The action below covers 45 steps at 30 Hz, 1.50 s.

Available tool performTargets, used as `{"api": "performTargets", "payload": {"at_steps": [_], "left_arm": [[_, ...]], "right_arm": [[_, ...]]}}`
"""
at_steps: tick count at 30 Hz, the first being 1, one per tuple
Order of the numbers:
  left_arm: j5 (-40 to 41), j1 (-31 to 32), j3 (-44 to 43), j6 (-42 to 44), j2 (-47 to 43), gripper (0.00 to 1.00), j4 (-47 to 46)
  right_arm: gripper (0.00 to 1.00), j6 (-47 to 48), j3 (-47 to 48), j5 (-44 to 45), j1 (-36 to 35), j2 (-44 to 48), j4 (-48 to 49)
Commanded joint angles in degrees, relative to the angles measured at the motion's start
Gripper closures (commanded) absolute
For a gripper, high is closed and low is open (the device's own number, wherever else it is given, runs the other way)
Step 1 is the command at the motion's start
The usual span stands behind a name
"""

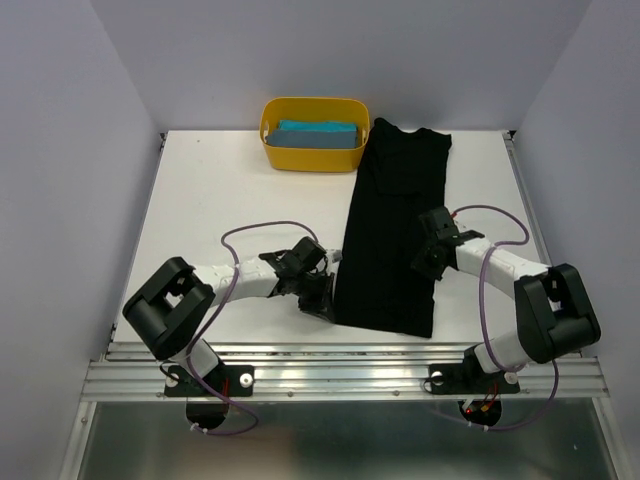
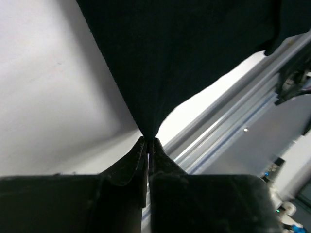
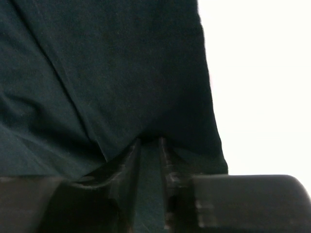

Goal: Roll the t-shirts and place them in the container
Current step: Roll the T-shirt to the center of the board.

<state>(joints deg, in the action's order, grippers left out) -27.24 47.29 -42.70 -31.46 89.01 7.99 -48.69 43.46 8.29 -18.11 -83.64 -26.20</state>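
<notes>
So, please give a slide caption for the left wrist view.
Left gripper shut on the black t-shirt corner near the table edge.

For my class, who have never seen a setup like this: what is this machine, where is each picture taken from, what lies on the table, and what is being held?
These are two robot arms bolted at the near edge of a white table. The wide picture comes from a camera above and behind them; the other two come from cameras on each wrist. A folded black t-shirt lies flat on the table. At the back stands a yellow tub holding a teal t-shirt. The left gripper is shut, pinching the black shirt's near left corner. The right gripper sits on the shirt's right edge with its fingers slightly apart, cloth between them; whether it grips is unclear.
</notes>
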Motion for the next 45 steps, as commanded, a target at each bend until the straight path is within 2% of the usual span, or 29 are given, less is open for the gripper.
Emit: {"api": "performTargets", "payload": {"at_steps": [1, 2, 4, 6, 11, 15, 19, 25, 32, 40, 45], "left_arm": [[-6.24, 0.53, 0.34, 1.93, -1.13, 0.86, 2.20], [-6.33, 0.53, 0.25, 2.37, -0.86, 0.71, 2.82], [-5.28, 0.53, 0.51, 2.90, -1.21, 0.59, 3.96], [-4.05, 0.53, 0.51, 2.90, -2.34, 0.51, 4.58], [1.04, 0.53, -0.89, 1.67, -5.07, 0.55, 7.56], [6.14, 0.53, -1.34, -0.26, -7.36, 0.61, 7.57], [8.44, 0.53, -0.55, -3.07, -8.24, 0.62, 5.38], [8.00, 0.53, 0.68, -5.54, -6.40, 0.60, 1.68], [7.12, 0.53, 1.30, -7.73, -5.96, 0.60, -0.95], [5.01, 0.44, 1.92, -8.09, -2.79, 0.62, -2.63], [5.01, 0.53, 1.83, -7.91, -2.18, 0.63, -2.19]], "right_arm": [[0.66, 2.54, 1.01, 0.76, 0.62, 3.65, -4.65], [0.64, 2.80, 1.18, 0.76, 0.62, 4.26, -5.26], [0.59, 3.42, 1.89, 0.58, 0.62, 6.55, -7.46], [0.55, 3.86, 2.24, 0.49, 0.62, 9.35, -9.82], [0.40, 3.34, -0.21, -0.99, 0.62, 16.30, -17.12], [0.38, -0.17, -6.53, -5.73, 0.62, 24.73, -23.62], [0.38, -3.07, -9.35, -7.85, 0.62, 32.03, -27.93], [0.38, -2.64, -12.78, -10.58, 0.62, 33.19, -28.56], [0.41, -2.47, -17.71, -15.76, 0.62, 35.20, -26.80], [0.56, -1.94, -19.73, -16.12, 0.62, 35.03, -24.08], [0.58, -1.50, -18.33, -15.42, 0.62, 33.46, -22.85]]}}
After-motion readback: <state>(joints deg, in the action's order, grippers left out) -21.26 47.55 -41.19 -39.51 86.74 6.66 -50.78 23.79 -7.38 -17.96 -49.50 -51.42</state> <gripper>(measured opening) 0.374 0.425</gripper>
